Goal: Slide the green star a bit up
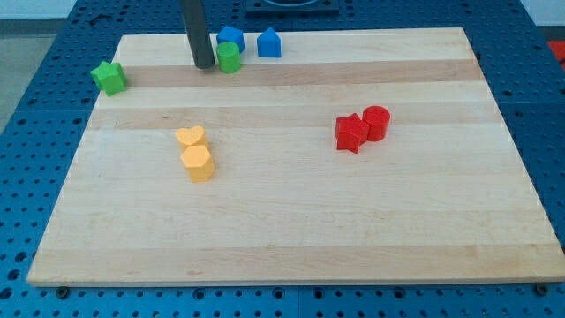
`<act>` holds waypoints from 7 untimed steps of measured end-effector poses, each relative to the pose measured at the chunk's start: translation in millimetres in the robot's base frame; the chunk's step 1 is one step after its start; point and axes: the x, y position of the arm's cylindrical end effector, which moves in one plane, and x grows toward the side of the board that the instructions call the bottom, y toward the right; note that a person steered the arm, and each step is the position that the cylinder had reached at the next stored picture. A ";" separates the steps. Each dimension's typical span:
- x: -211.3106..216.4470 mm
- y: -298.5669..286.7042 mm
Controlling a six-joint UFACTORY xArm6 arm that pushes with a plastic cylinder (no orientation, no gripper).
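The green star (109,78) lies at the left edge of the wooden board (291,221), near the view's top left corner. My tip (203,65) rests on the board near the top edge, well to the right of the green star. It stands just left of a green round block (229,57), close to it or touching.
A blue block (230,37) sits right behind the green round block and a blue house-shaped block (269,42) is to its right. A yellow heart (190,136) and yellow hexagon (198,162) sit left of centre. A red star (350,133) and red cylinder (376,122) touch at right.
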 end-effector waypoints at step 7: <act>65.5 -159.2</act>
